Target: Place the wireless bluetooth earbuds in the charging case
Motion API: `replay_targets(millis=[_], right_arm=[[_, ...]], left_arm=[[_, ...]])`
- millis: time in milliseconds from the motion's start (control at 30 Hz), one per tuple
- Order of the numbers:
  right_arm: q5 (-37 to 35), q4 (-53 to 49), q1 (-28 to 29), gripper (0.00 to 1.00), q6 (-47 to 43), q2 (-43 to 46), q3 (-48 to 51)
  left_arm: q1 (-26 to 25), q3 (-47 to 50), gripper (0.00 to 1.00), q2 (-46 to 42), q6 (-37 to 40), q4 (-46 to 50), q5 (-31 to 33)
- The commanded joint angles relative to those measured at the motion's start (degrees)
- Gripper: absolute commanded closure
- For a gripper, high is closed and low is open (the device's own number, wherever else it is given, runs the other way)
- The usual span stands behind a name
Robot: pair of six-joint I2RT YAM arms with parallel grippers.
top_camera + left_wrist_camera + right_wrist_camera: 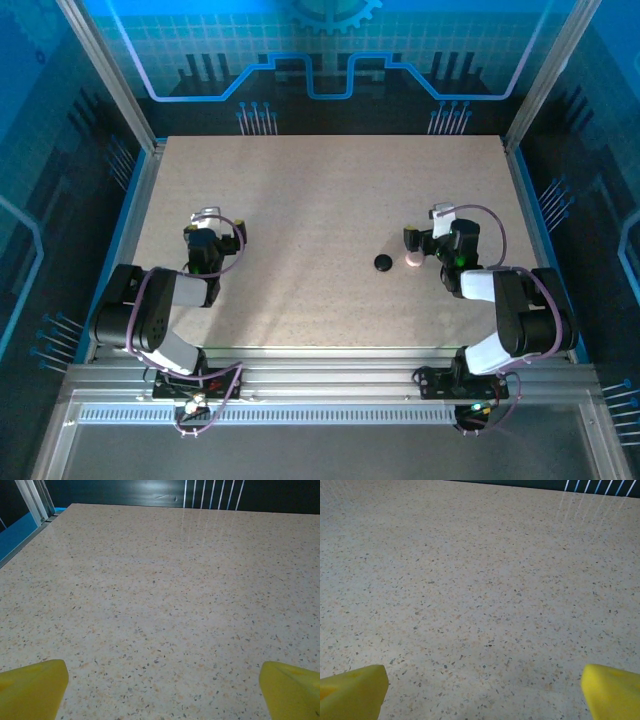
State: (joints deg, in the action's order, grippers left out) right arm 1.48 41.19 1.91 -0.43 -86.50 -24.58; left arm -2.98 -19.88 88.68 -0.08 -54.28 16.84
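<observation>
You are watching both arms hovering low over the speckled surface (320, 180) with nothing in their grasp. The left gripper (207, 220) is sitting toward the left edge with its jaws spread wide, and its yellow fingertips (31, 689) are framing bare surface. The right gripper (428, 226) is sitting toward the right edge, its jaws equally wide apart and also empty. What matters for you is lying just beside that right gripper: a round black piece (383, 262) and a round pale pink piece (413, 259), side by side and with a clear gap between them, right of the middle and about halfway between the near and far edges. These look like the charging case parts, though at this size you cannot tell for sure, nor whether the tiny stemmed earbuds are lying near them. The pink piece is resting almost under the right gripper's left finger, and the black one is a little further toward the left edge. Both are lying on the near-left side of the jaws, while the jaws are pointing toward the far edge. Both pieces are reading as round, so no long axis is dictating the wrist angle. The right arm is far nearer, and the left is well apart. Your next move is probably calling for the right gripper to be drawing back and swinging left before descending.
</observation>
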Motion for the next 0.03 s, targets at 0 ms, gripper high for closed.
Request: replay_targets(millis=[0], right_arm=[[-0.4,1.5,0.1,0.0,-0.3,0.2,-0.5]], left_arm=[[0.4,-1.2,0.01,0.2,-1.0,-0.2,-0.9]])
